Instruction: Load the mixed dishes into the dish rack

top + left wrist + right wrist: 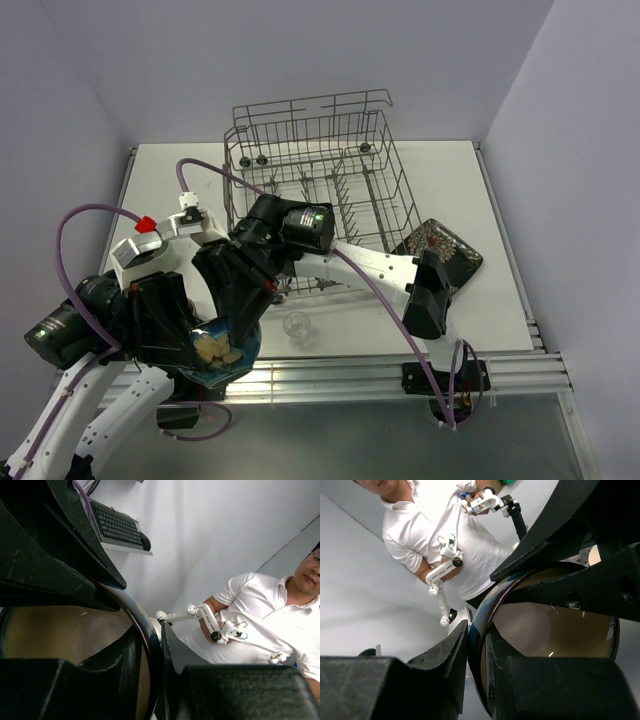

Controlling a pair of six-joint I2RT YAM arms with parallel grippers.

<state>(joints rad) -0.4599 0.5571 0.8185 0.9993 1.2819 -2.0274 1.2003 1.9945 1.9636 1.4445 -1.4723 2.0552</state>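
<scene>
Top view: we have both arms on one item. Left gripper [195, 340] and right gripper [243, 330] each pinch the rim of the blue bowl [220, 353]. It's held tilted in the air over the near edge of the desk [170, 190], apart from the dish rack [320, 185].
- Main risk: two clamps on one rigid bowl. Any mismatch in arm motion could twist the rim out of a pinch, and a drop here would land on the edge rail or off the desk.
- Clear glass [297, 325] stands near the bowl, under the right arm. We think a low sweep would tip it.
- Black square plate [450, 250] lies flat right of the rack, partly hidden by the right arm's elbow.
- The rack is grey wire with upright tines. We judge a round bowl will rock unless it seats between rows.

Left wrist: left gripper [152, 655] is closed across the thin rim. Bowl [60, 630] has a smooth tan inside and a dark glossy edge. That's hard and slick, and the bite looks shallow.

Right wrist: right gripper [477, 645] is closed on the same rim. The bowl wall [550, 625] is curved and glazed, with highlights on it. The fingers are hard black plastic, scuffed, with no padding we can see, so we expect little friction margin.
</scene>
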